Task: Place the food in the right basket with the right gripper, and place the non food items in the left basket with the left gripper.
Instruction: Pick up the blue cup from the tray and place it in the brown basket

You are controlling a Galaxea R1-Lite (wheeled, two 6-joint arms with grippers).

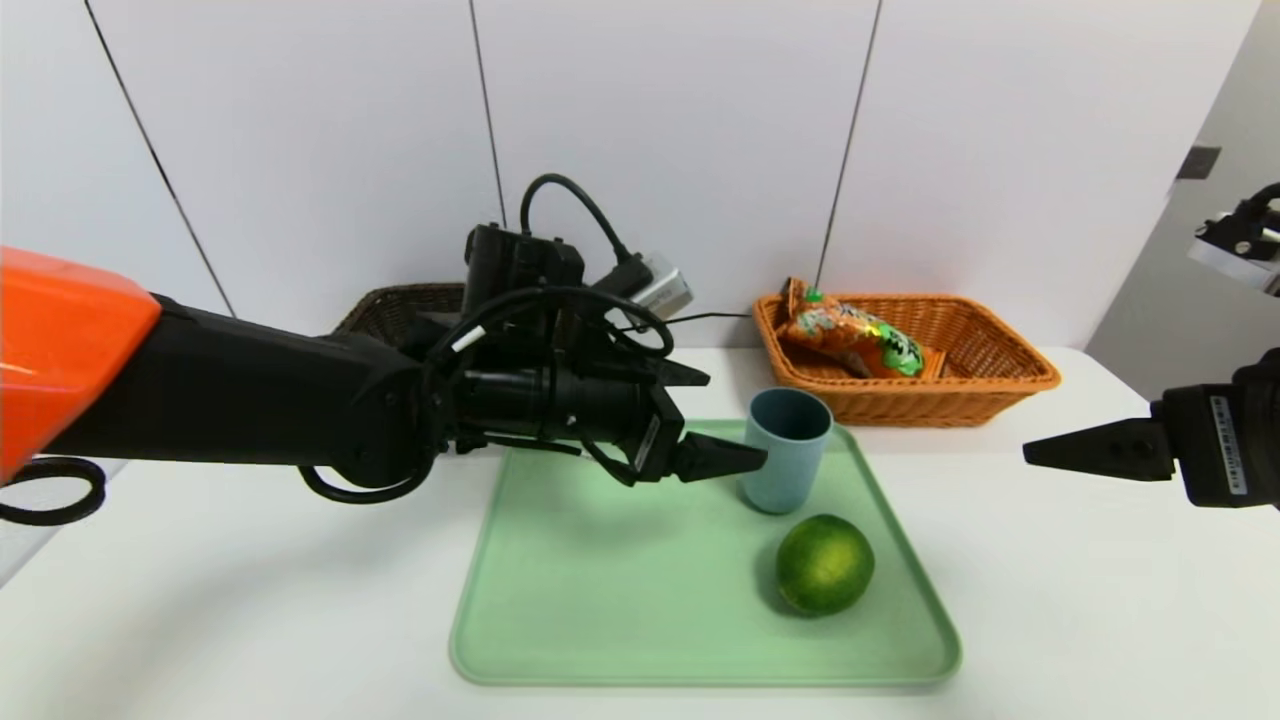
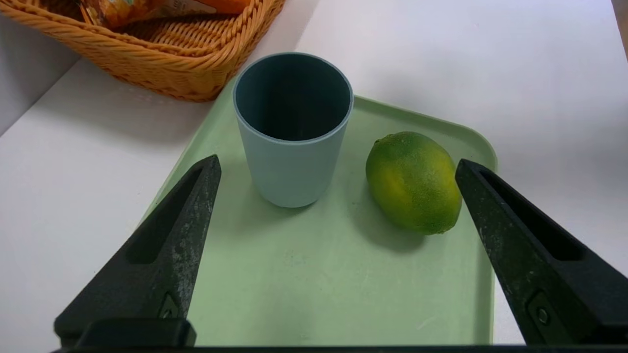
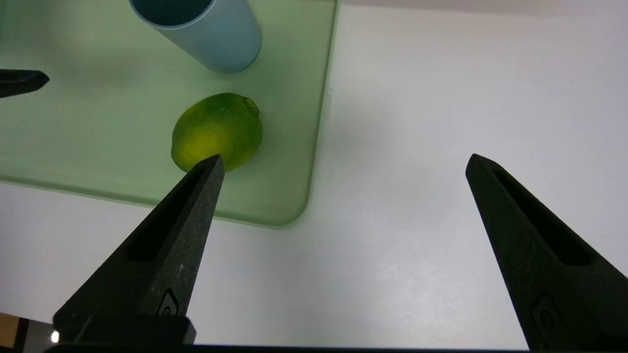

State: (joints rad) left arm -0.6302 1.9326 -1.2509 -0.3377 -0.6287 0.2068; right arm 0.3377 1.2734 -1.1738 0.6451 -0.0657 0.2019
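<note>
Green plastic tray [image 1: 600, 600] sits mid-table on a white top [image 1: 200, 620], with white wall panels behind. In the head view the cup [image 1: 786, 450] stands upright at the tray's far right, and the lime [image 1: 825, 563] lies just near of it, apart from it. The snack bag [image 1: 850, 338] already lies in the right basket [image 1: 1000, 385], far right by the wall. The left basket [image 1: 390, 308], dark brown, shows only as a rim behind the left arm, so its contents cannot be seen; no soap block or peeler is in sight on the tray. The left gripper [image 1: 735, 458] hangs over the tray with its tips just left of the cup. The right gripper [image 1: 1060, 450] hovers off the tray's right edge, holding nothing.

From the left wrist, the left gripper [image 2: 338, 169] has its jaws spread wide and empty, with both cup [image 2: 293, 132] and lime [image 2: 413, 182] lying beyond them.

From the right wrist, the right gripper [image 3: 343, 164] is likewise wide open and empty over bare table, the lime [image 3: 218, 132] well to its left on the tray.

By my judgement the sorting is past halfway: cup to the left basket and lime to the right basket remain.
</note>
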